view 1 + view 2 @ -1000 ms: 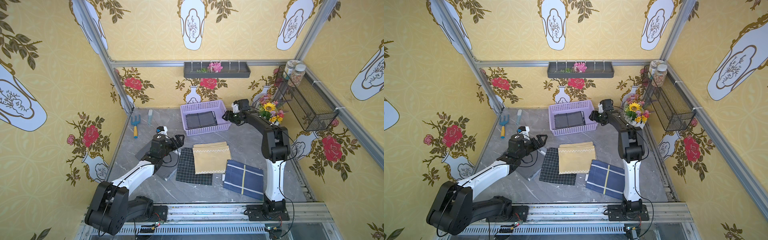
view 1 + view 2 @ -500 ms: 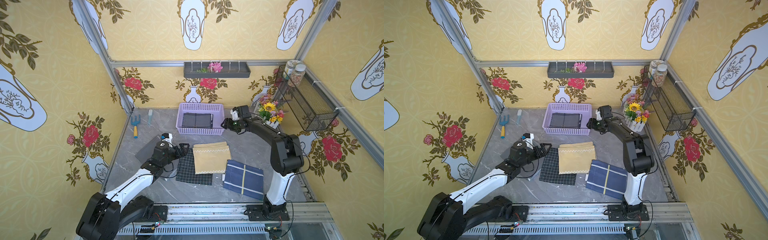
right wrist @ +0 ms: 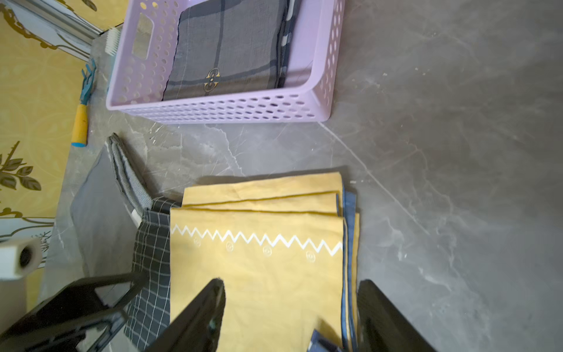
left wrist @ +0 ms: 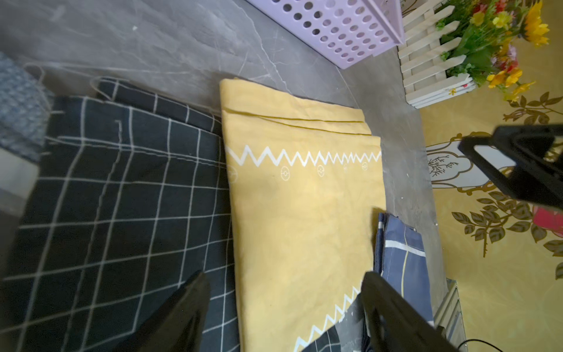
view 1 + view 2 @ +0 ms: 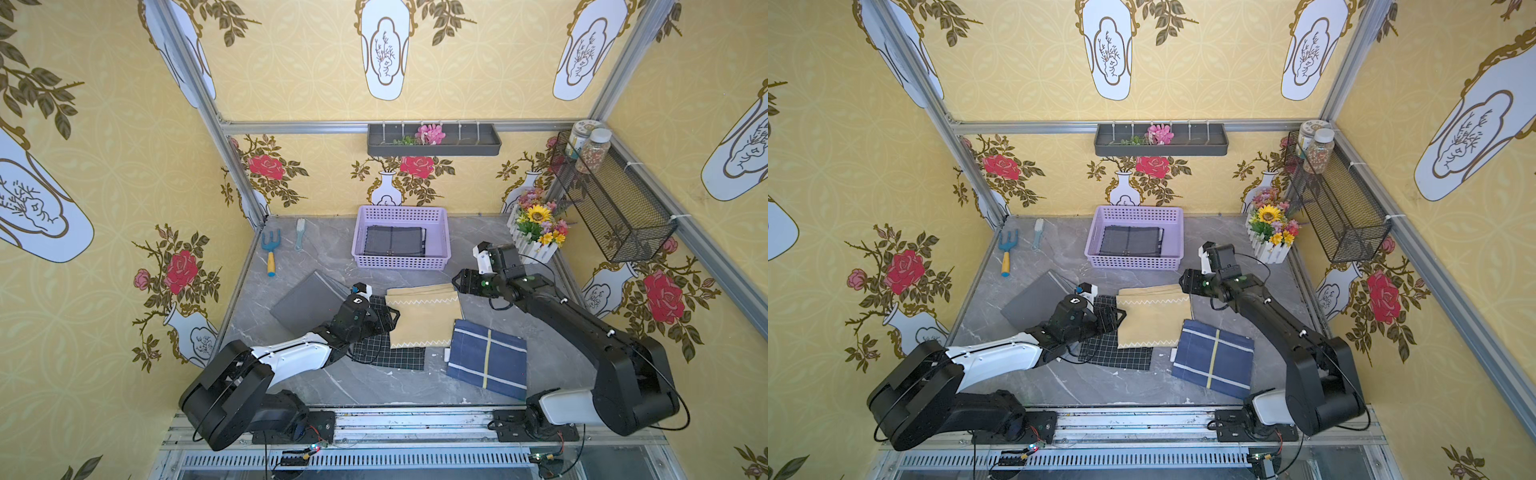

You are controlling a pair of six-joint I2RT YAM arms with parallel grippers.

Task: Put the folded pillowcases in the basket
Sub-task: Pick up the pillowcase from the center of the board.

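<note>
Jaws of left gripper [image 5: 389, 319] and right gripper [image 5: 459, 286] stand apart, holding nothing. Grey worktop [image 5: 467, 232] carries lilac basket [image 5: 401, 262] containing a grey folded cloth [image 5: 392, 242]; yellow zigzag-trimmed folded pillowcase [image 5: 420, 318] lies flat outside it, between both jaws.

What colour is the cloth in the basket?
Grey cloth with darker stripes, gold emblem; best in the right wrist view.

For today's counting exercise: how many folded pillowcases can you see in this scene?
5: grey plaid pillowcase in the basket; on the table, plain grey pillowcase, black checked pillowcase, yellow pillowcase overlapping it, navy pillowcase. Others may hide underneath.
</note>
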